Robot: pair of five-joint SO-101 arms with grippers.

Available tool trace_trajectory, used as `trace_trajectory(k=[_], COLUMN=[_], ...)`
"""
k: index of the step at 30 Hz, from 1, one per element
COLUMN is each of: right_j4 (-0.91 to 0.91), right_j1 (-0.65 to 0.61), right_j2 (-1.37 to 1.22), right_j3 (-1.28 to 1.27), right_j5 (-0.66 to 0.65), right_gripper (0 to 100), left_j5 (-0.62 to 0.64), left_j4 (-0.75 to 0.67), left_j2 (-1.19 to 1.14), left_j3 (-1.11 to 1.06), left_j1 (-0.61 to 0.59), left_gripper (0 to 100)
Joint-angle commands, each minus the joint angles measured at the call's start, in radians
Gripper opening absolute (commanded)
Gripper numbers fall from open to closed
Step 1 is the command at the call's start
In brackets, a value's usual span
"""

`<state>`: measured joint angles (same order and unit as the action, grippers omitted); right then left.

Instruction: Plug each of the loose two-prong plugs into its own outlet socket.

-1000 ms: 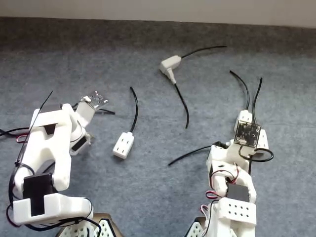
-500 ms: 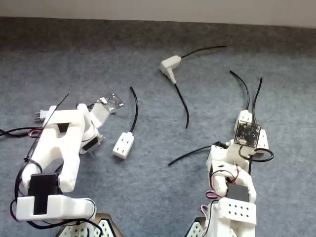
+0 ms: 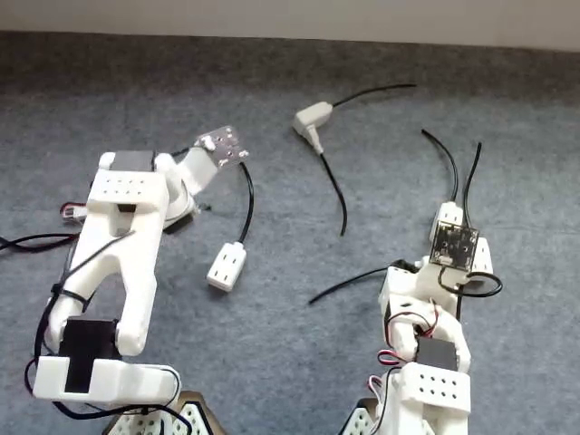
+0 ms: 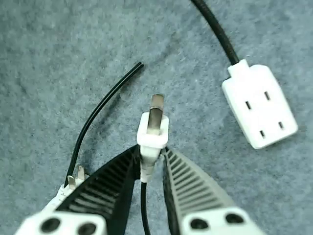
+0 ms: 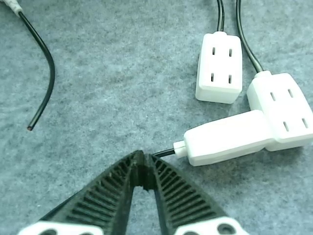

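Note:
My left gripper (image 4: 150,149) is shut on a white two-prong plug (image 4: 152,131), whose prongs point away from the wrist above the carpet. A white outlet socket (image 4: 259,105) on a black cord lies a short way off, and it lies beside the left arm (image 3: 127,236) as the white socket (image 3: 227,265). A second small plug (image 4: 72,183) with a short black cord lies by the left finger. My right gripper (image 5: 142,169) is shut on nothing. Just past it, a white plug (image 5: 227,139) sits in an outlet socket (image 5: 286,110), next to a free socket (image 5: 218,68).
A white plug in an outlet socket, each with a black cord, lies at the far middle of the grey carpet. A loose black cord end (image 5: 30,128) lies near the right gripper. The right arm (image 3: 426,335) stands at the front right, and a pale wall edge runs along the back.
The left arm's wrist has risen and swung away and to the right, ending above the cord of the loose socket. The right arm has not moved.

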<state>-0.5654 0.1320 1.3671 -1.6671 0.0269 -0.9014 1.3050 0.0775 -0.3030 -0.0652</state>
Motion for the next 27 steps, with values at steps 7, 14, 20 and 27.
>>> trace_trajectory(k=[7, 14, 20, 27], right_j4=[0.025, 0.025, 0.025, 0.025], right_j1=[0.007, 0.007, 0.007, 0.007], right_j2=[-0.012, -0.012, -0.012, -0.012], right_j3=[-0.015, -0.018, -0.019, -0.018], right_j5=[0.006, 0.006, 0.006, 0.006], right_gripper=[0.9, 0.9, 0.9, 0.9], left_j5=[0.008, 0.071, 0.000, -0.381], left_j4=[0.158, -0.100, -0.054, 0.324], left_j2=[0.384, 0.929, 1.334, 1.569], left_j3=[-0.051, -0.552, -0.901, -0.938], left_j1=[0.262, 0.435, 0.318, 0.143], left_gripper=[1, 1, 1, 1])
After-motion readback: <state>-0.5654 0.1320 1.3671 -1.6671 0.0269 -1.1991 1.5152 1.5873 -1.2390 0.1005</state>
